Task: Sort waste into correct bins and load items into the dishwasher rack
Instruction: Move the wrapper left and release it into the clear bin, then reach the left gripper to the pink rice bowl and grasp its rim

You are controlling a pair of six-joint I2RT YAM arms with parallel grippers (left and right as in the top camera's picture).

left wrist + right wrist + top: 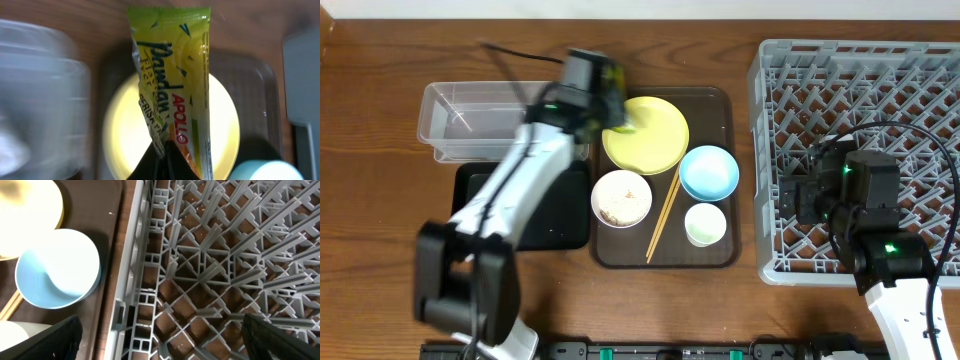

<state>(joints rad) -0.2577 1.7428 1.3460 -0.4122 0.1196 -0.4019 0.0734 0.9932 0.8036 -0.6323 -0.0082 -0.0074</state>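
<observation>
Near the middle of the worktop's far edge, the left gripper (166,159) is pinching the snack wrapper (175,75) tight by 1 end, holding it above the yellow plate (125,135). By the right edge, the right gripper (161,330) is hovering over the dishwasher rack (920,80), its 2 fingers spread wide and gripping nothing.

L fingers (150,170) pinched shut (L arm (525,175) blurred); R fingers (55,340) spread wide.

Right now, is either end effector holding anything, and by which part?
The left end effector pinches the wrapper by one end, above the plate. The right end effector is open and empty over the rack.
</observation>
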